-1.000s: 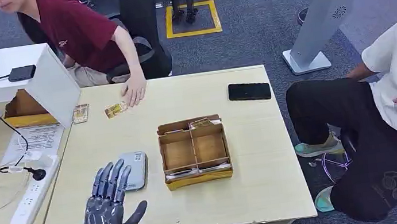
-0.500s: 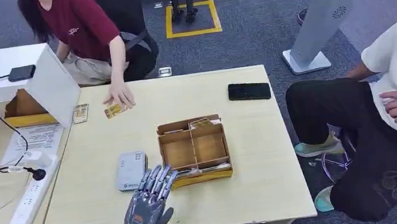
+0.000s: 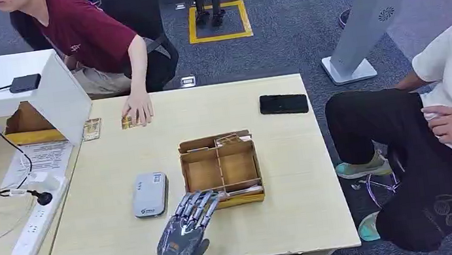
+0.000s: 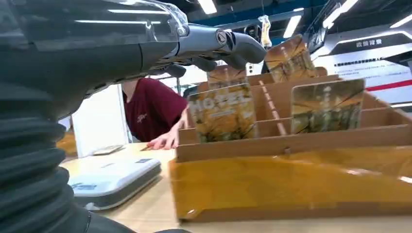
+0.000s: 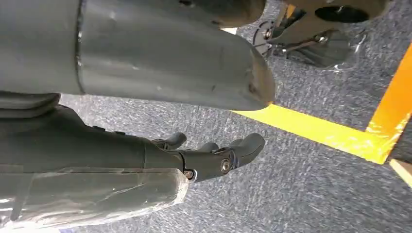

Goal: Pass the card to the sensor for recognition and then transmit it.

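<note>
A brown cardboard card box (image 3: 221,169) stands mid-table, with yellowish cards upright in its near slot (image 3: 240,192) and its far slot (image 3: 228,140). The flat grey sensor (image 3: 150,194) lies just left of the box. My left hand (image 3: 187,228) hovers at the box's near left corner, fingers spread and pointing at the near slot, holding nothing. In the left wrist view its fingers (image 4: 214,46) reach over the box (image 4: 291,179) above two upright cards (image 4: 222,114) (image 4: 326,104), beside the sensor (image 4: 114,177). My right hand (image 5: 214,155) hangs over the floor, fingers loose, holding nothing.
A person in a red shirt presses a hand on a loose card (image 3: 130,121) at the table's far edge; another card (image 3: 92,128) lies left of it. A black phone (image 3: 283,104) lies far right. A power strip (image 3: 35,228) and cables lie left. Another person sits at the right.
My left hand has moved right, from above the sensor to the box's near left corner. The person's hand has slid the loose card slightly toward the far edge.
</note>
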### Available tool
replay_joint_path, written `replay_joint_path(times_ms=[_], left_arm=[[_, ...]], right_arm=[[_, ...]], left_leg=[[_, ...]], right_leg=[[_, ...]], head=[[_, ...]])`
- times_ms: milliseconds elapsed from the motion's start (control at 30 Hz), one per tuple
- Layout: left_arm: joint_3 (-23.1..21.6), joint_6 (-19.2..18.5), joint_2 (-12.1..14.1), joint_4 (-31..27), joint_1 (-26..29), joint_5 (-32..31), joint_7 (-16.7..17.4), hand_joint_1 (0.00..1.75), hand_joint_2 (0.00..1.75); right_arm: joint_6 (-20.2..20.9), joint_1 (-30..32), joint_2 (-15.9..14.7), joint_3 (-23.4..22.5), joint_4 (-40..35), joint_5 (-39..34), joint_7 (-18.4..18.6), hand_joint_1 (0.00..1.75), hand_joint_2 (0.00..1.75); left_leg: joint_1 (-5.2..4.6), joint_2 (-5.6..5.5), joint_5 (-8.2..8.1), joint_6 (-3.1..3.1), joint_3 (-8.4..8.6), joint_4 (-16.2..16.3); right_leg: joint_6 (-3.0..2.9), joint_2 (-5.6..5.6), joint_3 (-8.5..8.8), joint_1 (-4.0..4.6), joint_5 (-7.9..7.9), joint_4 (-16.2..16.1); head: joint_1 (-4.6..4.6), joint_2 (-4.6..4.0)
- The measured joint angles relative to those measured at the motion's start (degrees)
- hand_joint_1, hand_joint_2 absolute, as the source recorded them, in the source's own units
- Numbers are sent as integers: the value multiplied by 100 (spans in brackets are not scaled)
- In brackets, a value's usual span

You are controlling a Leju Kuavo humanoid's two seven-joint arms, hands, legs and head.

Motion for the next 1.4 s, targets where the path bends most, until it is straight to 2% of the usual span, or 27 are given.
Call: replay_joint_path(times_ms=[167, 667, 800, 900, 1400], left_arm=[[4, -9, -277, 196, -110, 52, -105, 0, 175], [350, 66, -570, 352, -124, 53, -114, 0, 175], [441, 53, -673, 317, -116, 133, -330, 0, 175], [498, -22, -749, 297, -118, 149, -363, 0, 175], [758, 0, -822, 299, -115, 216, -411, 0, 175]], right_arm=[[-2, -11, 17, 0, 0, 50, -15, 0, 0], [15, -12, 39, 0, 0, 160, 90, 0, 0], [20, -13, 52, 0, 0, 188, 57, 0, 0], [39, -16, 61, 0, 0, 205, 44, 0, 0], [72, -17, 63, 7, 0, 278, 68, 0, 0]], left_leg=[[-1, 1, 0, 0, 0, 1], [0, 1, 0, 0, -2, 1], [0, 0, 0, 0, -2, 1], [0, 0, -1, 1, -3, 1], [0, 1, 0, 0, -3, 1]], right_leg=[[2, 0, 0, -1, 2, 0], [2, 1, -1, 0, 1, 0], [2, 0, -1, -1, 1, 0], [2, 0, -1, -1, 1, 0], [2, 0, -1, 0, 1, 0]], head=[[-2, 0], [-2, 0], [-2, 0], [-2, 0], [-2, 0]])
